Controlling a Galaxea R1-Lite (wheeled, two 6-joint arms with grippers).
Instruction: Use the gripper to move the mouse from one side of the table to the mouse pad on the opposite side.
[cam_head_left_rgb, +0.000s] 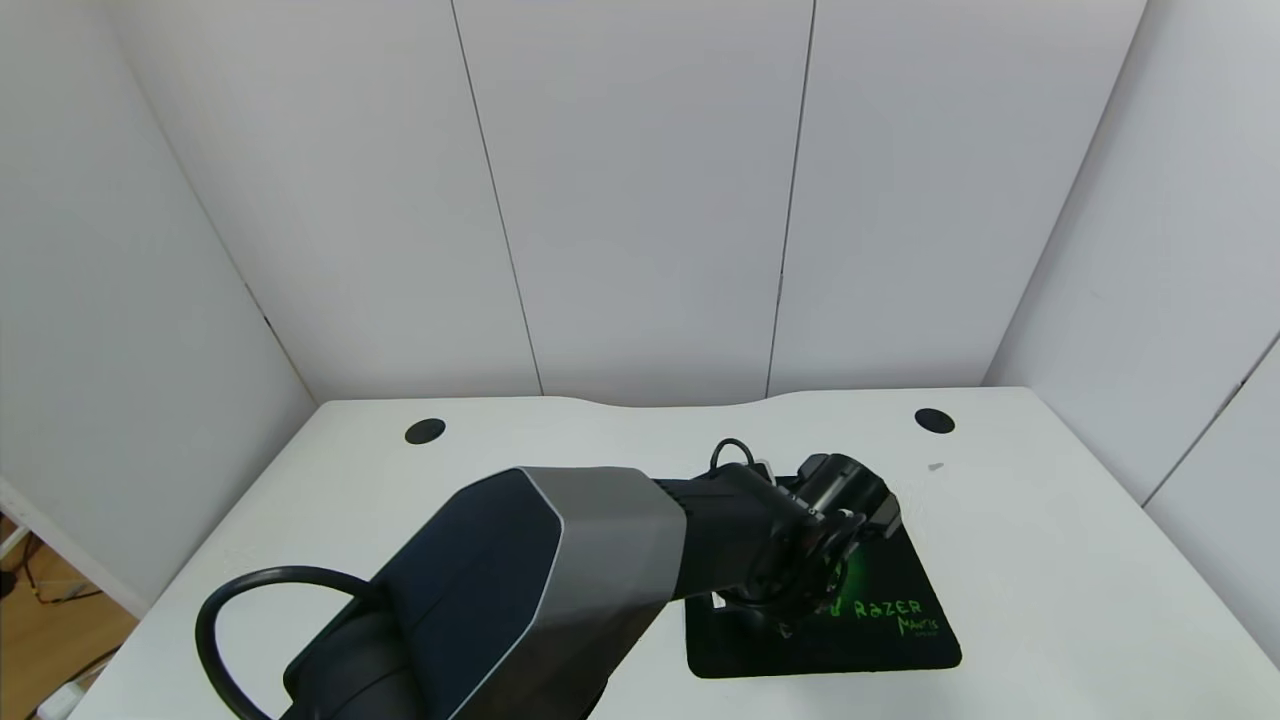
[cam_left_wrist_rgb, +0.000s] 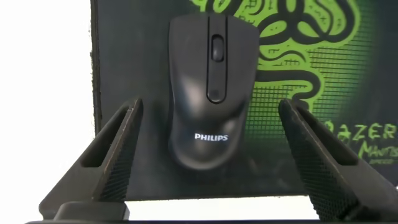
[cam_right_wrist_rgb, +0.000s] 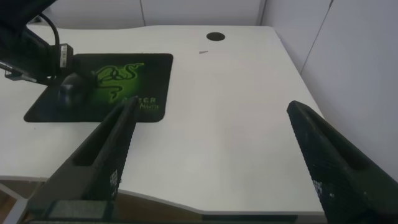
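The black left gripper (cam_left_wrist_rgb: 208, 158) hung spread wide, gripping nothing, its fingers (cam_left_wrist_rgb: 115, 152) clear of the glossy black oval mouse (cam_left_wrist_rgb: 210, 87) lying on the green-emblemed square black mouse pad (cam_head_left_rgb: 880, 640) on the white table's (cam_head_left_rgb: 1050, 560) right side.

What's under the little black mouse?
The mouse sits on the black mouse pad with its green snake emblem, between the fingers of the open left pincer. The pad lies on the white table. The patch right beneath the mouse is hidden.

Black forearm (cam_head_left_rgb: 420, 620) with silver-grey housing, looped black cable (cam_head_left_rgb: 215, 610), textured black fingers (cam_left_wrist_rgb: 115, 152).
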